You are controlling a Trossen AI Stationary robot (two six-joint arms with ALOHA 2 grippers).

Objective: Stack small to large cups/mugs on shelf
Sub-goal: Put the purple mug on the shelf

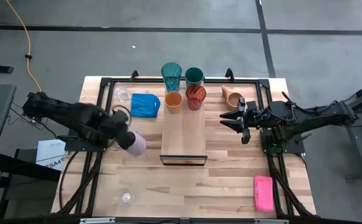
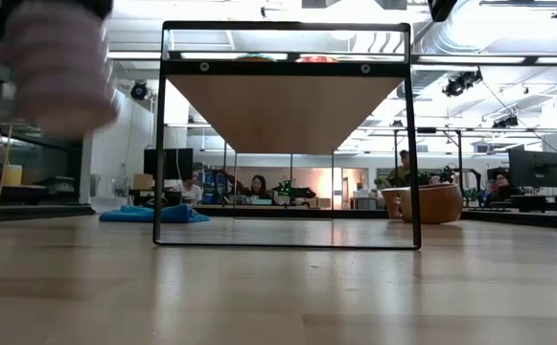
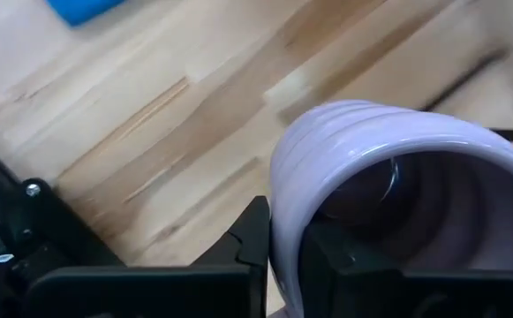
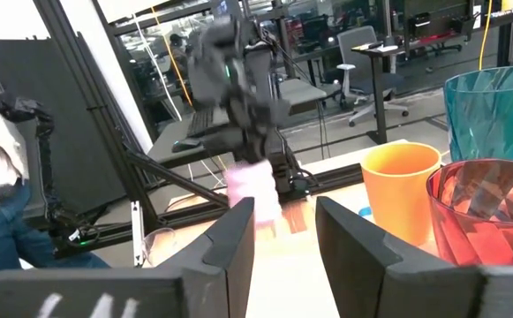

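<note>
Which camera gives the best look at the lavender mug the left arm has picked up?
The left wrist view: the ribbed lavender ceramic mug fills it, its rim pinched by the left claw. The high view shows it small, the low view a blur, the right wrist view a distant pale blob.

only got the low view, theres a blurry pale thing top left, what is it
Observer: It's the lavender mug, lifted off the table by the left gripper, which is shut on its rim.
Operator: where is it relative to the shelf
Observer: Just left of the shelf, near its front end, not over the board.
Operator: anything on the shelf already
Observer: Yes. The orange cup and red cup stand on the board, at its far end.
Operator: right arm?
Observer: The right gripper hangs open right of the shelf, beside the tan mug, which stands upright.
</note>
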